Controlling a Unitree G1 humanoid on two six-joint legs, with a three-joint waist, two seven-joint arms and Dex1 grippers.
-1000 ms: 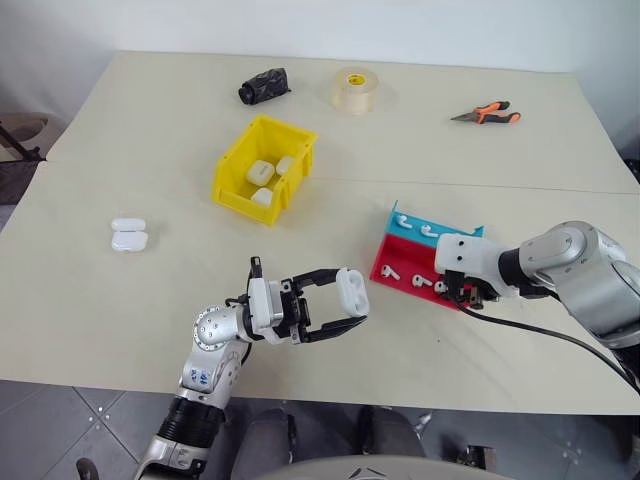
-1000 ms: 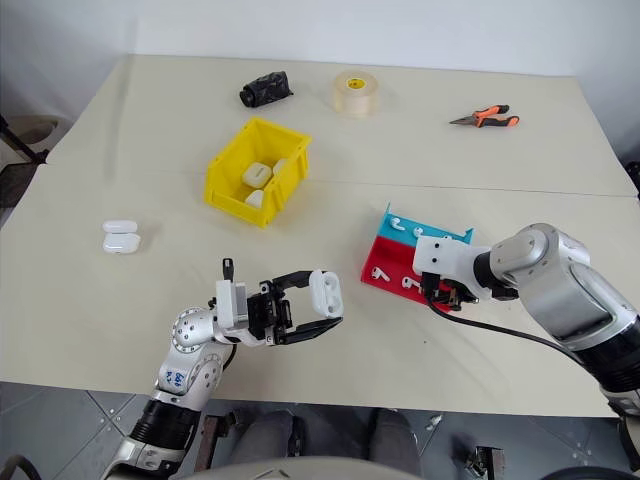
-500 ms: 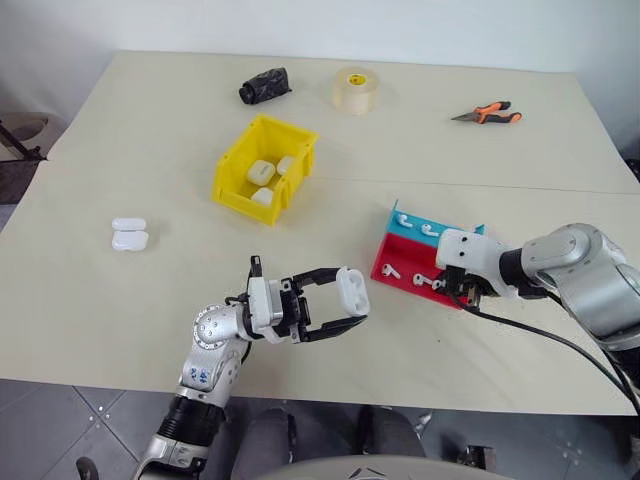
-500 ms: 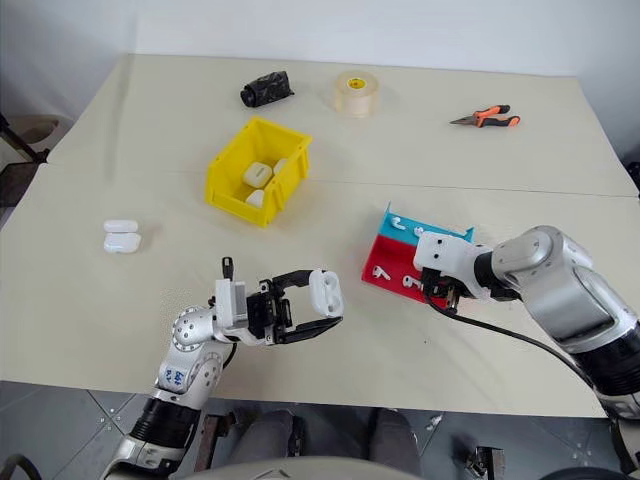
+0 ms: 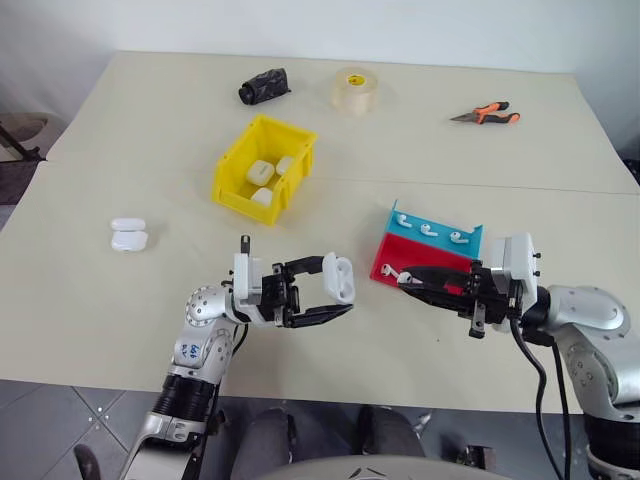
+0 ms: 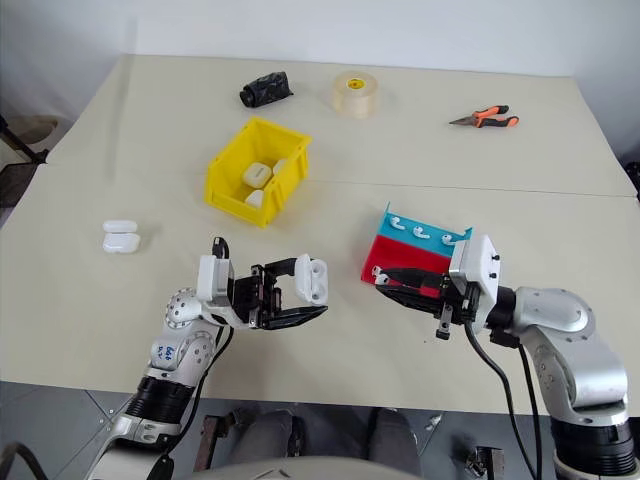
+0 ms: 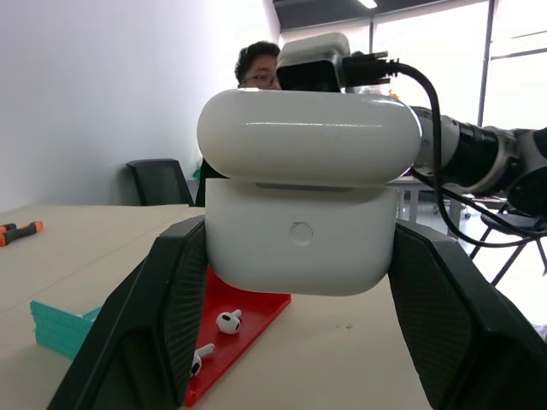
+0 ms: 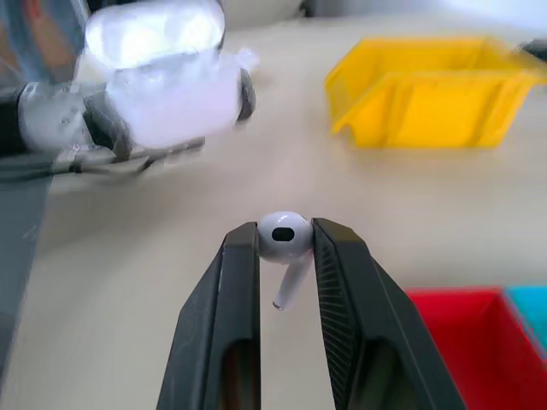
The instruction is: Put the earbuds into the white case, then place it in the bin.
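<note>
i see the table (image 5: 120, 330) first, a wide beige top. the yellow bin (image 5: 263, 168) sits left of the middle with three white cases inside. the red tray (image 5: 400, 262) and teal tray (image 5: 440, 230) lie side by side to the right, each with a few earbuds on it. at the far edge are a tape roll (image 5: 355, 89), a black bundle (image 5: 264, 85) and orange-handled pliers (image 5: 487, 115). one spare case rests near the left edge, well apart from the bin.

my left tool (image 5: 338, 296) is pinching the white case (image 5: 339, 278) above the table, lid up, fingers pressed on its two sides. my right tool (image 5: 404, 279) points toward it over the near edge of the red tray, its fingers pressed on a single earbud (image 8: 285, 237), stem hanging down between them. the earbud and the case are near each other but apart. a person (image 7: 258, 64) shows behind the case in the left wrist view.
</note>
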